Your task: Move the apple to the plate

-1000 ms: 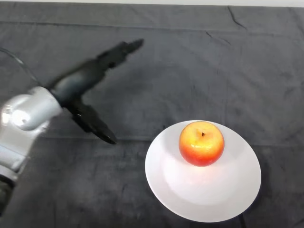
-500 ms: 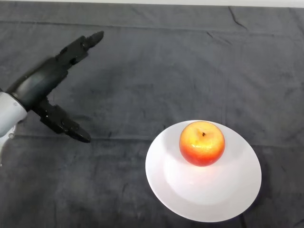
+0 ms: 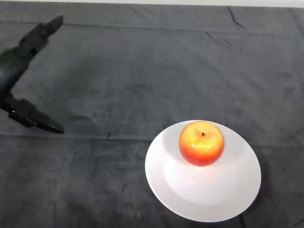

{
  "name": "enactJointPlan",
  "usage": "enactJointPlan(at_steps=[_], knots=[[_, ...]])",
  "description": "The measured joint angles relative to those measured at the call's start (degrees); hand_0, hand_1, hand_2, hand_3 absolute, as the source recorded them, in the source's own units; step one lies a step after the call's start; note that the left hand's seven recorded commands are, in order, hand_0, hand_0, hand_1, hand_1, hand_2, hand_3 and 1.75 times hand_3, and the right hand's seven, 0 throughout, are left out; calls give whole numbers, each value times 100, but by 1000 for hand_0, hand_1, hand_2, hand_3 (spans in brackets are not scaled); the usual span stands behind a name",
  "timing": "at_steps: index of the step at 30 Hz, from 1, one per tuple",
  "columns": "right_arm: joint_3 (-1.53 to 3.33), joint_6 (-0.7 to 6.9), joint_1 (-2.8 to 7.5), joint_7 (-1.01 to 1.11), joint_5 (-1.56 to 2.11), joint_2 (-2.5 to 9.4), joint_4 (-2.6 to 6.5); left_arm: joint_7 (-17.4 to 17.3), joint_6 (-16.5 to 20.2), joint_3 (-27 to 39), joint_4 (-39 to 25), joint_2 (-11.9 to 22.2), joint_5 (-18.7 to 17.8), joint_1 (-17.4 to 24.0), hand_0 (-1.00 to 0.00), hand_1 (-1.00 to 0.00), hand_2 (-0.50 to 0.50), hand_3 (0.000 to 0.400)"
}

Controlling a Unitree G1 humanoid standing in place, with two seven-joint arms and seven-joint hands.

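Observation:
A red and yellow apple (image 3: 201, 143) sits stem up on the white plate (image 3: 203, 190) at the lower right of the head view. My left hand (image 3: 14, 66) is far off at the left edge, well clear of both. Its fingers (image 3: 40, 34) stretch diagonally toward the back and right, and the thumb (image 3: 35, 119) points out toward the right; it holds nothing. Most of the arm is out of the picture.
The dark cloth (image 3: 152, 76) covers the whole table, with a few creases near the back edge.
My left hand has drawn back to the left, from the middle of the table to the picture's edge. The apple and plate have stayed still.

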Motion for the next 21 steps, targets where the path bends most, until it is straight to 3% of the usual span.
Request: enactJointPlan(at_steps=[13,21], knots=[[2,1,0,1,-1,1,1,-13,-347,575,645,337,-216,180,0,0,0,0],[6,1,0,1,-1,1,3,-15,-536,964,1220,376,-377,286,0,0,0,0]])
